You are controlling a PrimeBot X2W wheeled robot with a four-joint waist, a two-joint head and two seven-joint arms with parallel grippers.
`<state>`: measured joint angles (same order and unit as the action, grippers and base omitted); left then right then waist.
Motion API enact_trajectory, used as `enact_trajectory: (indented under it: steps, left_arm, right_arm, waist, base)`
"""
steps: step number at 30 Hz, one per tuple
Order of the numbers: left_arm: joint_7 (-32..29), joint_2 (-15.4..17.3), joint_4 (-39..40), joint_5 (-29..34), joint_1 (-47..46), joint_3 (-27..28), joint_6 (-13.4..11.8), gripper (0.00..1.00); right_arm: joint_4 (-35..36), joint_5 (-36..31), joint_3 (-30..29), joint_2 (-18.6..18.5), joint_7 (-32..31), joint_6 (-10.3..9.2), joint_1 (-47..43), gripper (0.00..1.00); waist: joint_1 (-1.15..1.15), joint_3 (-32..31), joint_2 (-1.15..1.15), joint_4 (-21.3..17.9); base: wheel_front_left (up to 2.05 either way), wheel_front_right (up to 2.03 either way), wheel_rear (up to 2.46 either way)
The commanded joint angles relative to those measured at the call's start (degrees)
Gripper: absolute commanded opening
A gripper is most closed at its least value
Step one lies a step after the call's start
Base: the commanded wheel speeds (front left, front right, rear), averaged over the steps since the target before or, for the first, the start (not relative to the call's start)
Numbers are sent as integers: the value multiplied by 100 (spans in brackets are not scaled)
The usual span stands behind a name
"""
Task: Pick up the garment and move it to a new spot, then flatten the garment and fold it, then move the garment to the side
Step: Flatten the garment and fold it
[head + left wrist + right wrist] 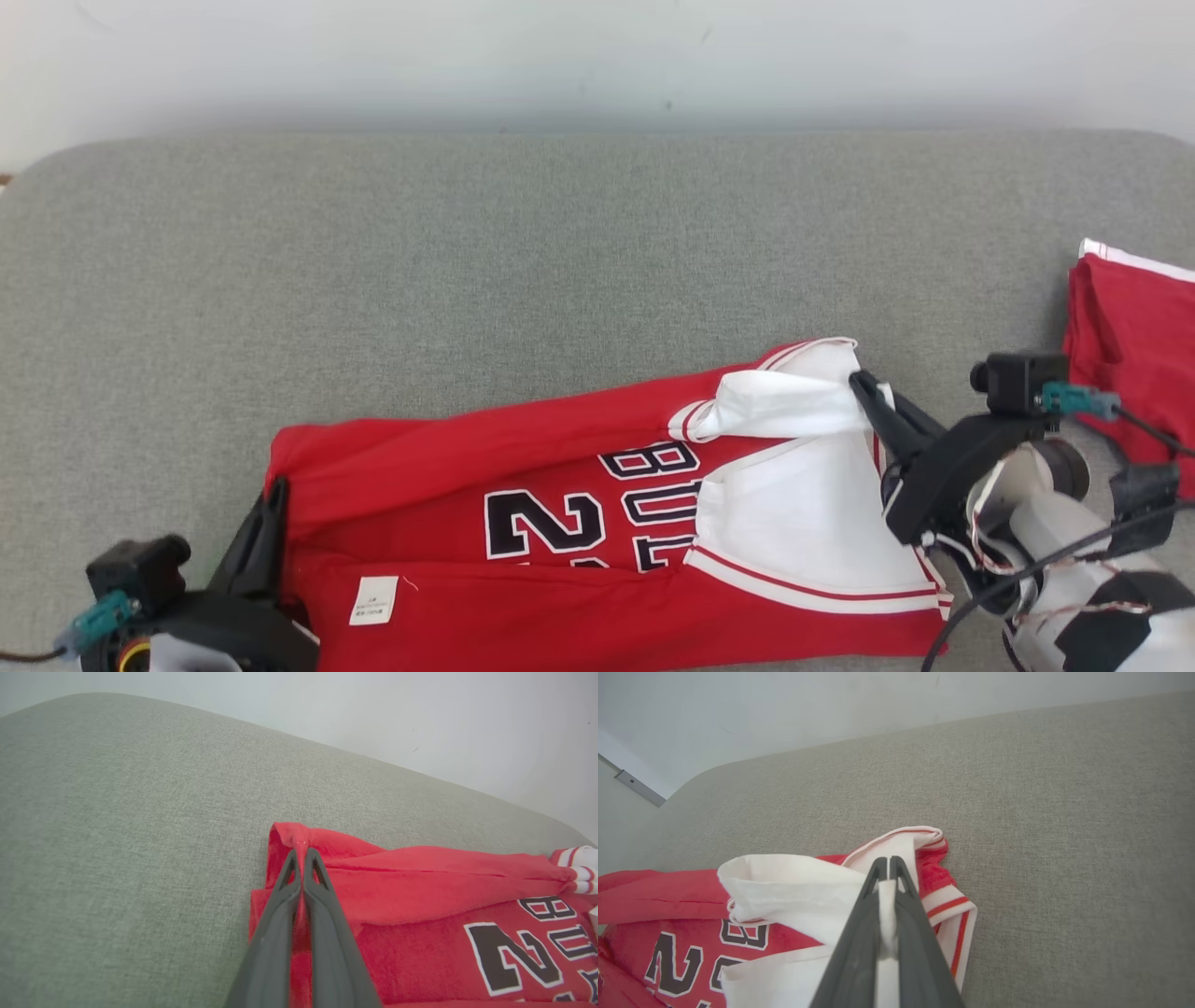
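Garment [560, 523] along near edge of grey tabletop [560, 233], red hem corner clamped in left pincer [274, 499], white armhole edge clamped in right pincer [859, 379]. Wide bare room behind; another red cloth [1139, 336] at right edge.

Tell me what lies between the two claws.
The red jersey, seen in the head view: left claw shut on its red end, right claw on its white end.
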<state>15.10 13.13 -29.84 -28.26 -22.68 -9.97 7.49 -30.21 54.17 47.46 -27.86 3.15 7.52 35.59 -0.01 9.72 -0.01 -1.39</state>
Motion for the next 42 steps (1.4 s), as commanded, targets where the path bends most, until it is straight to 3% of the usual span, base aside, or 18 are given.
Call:
enact_trajectory:
  steps: [1,17,18,19,20,21,29,35,42]
  left_arm:
    - [4,1,-3,25,129,16,-4,0]
    - [4,-160,-242,-132,873,156,-4,1]
    - [4,-167,-246,-158,897,141,-4,18]
    - [4,-175,-255,-186,911,136,-4,45]
    - [4,-170,-261,-203,908,154,-4,100]
    - [4,-150,-264,-101,897,261,-4,100]
    - [4,-505,98,916,1392,1136,-35,100]
    - [4,-829,401,1357,1759,1630,-32,100]
    - [4,-966,536,1596,1933,1719,-21,100]
  right_arm:
    - [40,52,7,-36,58,-7,-101,0]
    - [22,206,-181,54,402,-8,-1204,0]
    - [37,222,-192,70,409,-8,-1240,0]
    - [59,244,-214,87,431,-7,-1274,0]
    - [63,265,-242,98,457,-8,-1293,23]
    - [109,294,-301,103,538,-8,-1321,100]
    - [284,54,-683,-42,1008,-7,-1545,100]
    - [260,-335,-713,179,1004,-7,-1593,100]
    - [120,-434,-717,471,831,-8,-1349,100]
  waist:
    - [1,-102,1,-7]
    - [1,-594,1,65]
    - [1,-600,1,60]
    - [1,-601,1,56]
    - [1,-601,1,49]
    - [1,-596,1,36]
    - [1,-746,1,87]
    - [1,-939,1,239]
    - [1,-1020,1,505]
  base:
    - [0,0,0]
    - [0,0,0]
    - [0,0,0]
    - [0,0,0]
    - [0,0,0]
    - [0,0,0]
    - [0,0,0]
    - [0,0,0]
    - [0,0,0]
